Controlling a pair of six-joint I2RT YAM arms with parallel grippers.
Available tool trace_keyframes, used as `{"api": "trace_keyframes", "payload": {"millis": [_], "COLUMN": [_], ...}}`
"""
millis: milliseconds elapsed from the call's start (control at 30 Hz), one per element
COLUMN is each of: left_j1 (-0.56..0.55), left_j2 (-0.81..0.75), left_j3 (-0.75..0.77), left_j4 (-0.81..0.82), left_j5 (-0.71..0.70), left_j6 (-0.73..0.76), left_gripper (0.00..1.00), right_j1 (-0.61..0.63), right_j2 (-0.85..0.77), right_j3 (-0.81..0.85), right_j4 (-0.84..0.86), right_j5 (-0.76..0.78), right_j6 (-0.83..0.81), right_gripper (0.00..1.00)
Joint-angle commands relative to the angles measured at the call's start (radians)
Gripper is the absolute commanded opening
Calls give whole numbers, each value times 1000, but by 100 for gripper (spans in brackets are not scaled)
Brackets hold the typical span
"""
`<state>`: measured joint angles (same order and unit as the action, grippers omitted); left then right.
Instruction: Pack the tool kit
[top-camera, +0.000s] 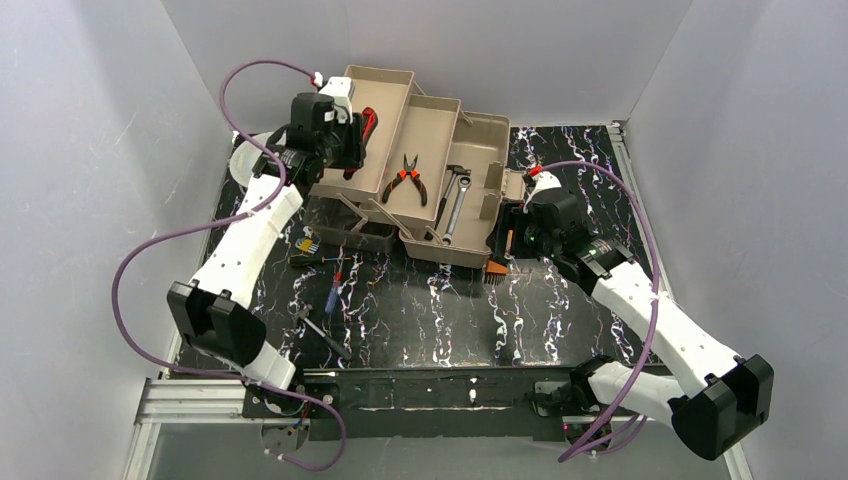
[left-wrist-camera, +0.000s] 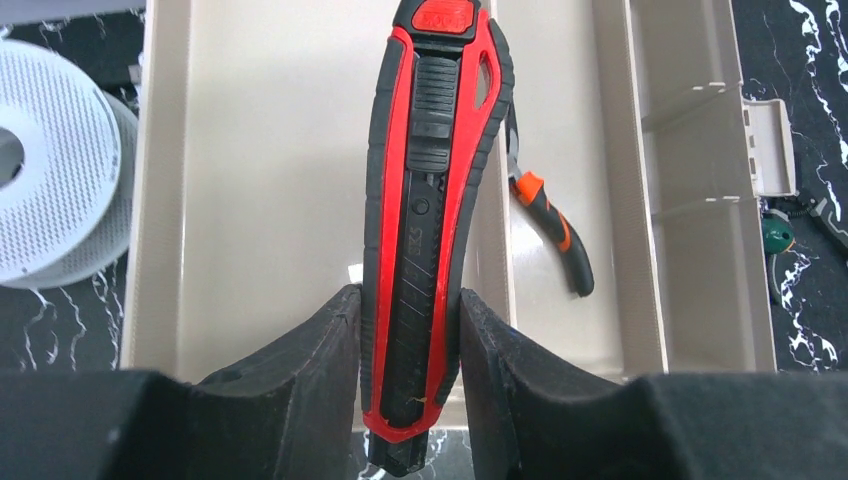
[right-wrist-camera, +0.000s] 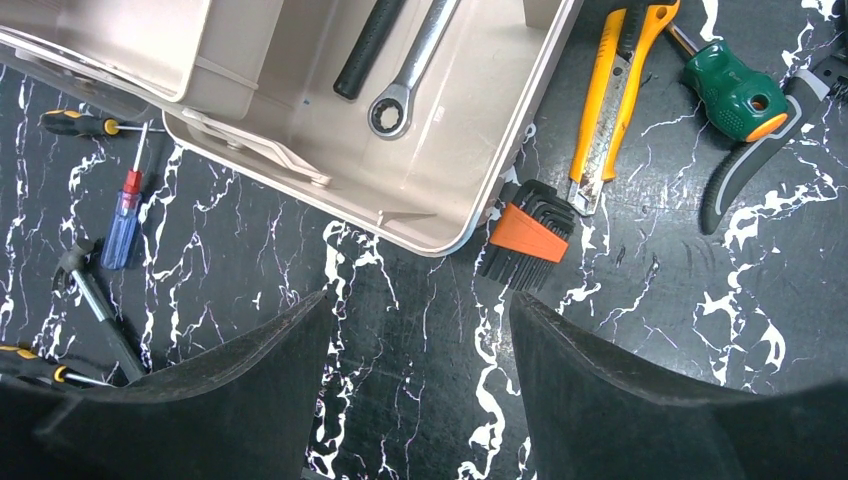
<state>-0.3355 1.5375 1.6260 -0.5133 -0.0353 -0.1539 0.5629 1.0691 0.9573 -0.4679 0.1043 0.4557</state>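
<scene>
The tan toolbox (top-camera: 482, 150) stands open at the back of the table with its cantilever trays fanned out to the left. My left gripper (left-wrist-camera: 410, 320) is shut on a red and black utility knife (left-wrist-camera: 430, 200), held lengthwise over the top tray (left-wrist-camera: 270, 150). Orange pliers (left-wrist-camera: 548, 215) lie in the tray beside it. A ratchet wrench (right-wrist-camera: 410, 70) lies in the box's bottom. My right gripper (right-wrist-camera: 420, 310) hangs open and empty over the table, just to the right of the box's right front corner (right-wrist-camera: 460, 215). An orange and black hex key set (right-wrist-camera: 528, 232) lies beside it.
A yellow utility knife (right-wrist-camera: 610, 100), a green screwdriver (right-wrist-camera: 735, 90) and a black curved handle (right-wrist-camera: 745, 165) lie right of the box. A blue and red screwdriver (right-wrist-camera: 122, 225) and other small tools lie in front of it. A grey spool (left-wrist-camera: 50, 170) sits left of the trays.
</scene>
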Motion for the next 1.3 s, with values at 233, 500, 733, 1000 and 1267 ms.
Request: {"api": "trace_keyframes", "payload": {"millis": [233,500,733,1000,1267], "left_j1": [1,1,1,1,1], "left_j2": [243,285,224,28,-206], "left_j3": [270,269,284,161,-41], "left_j4": [-165,-169,-182,-118,-107], "left_j5": [-45,-52,66,122,74], "left_j6": [87,105,99,71,90], "left_gripper": [7,22,64,98,98], "right_j1": [-8,-17,-31,-51,-62], "right_j2": [-29,-28,-4,18,23], "right_j3": [-2,-37,-35,-33,-28], "right_j4": [27,39,41,52,60], "right_j5": [6,14,27,10,-3], "right_j6": [-1,12,12,22,41], "right_gripper": [73,73,73,73,73]}}
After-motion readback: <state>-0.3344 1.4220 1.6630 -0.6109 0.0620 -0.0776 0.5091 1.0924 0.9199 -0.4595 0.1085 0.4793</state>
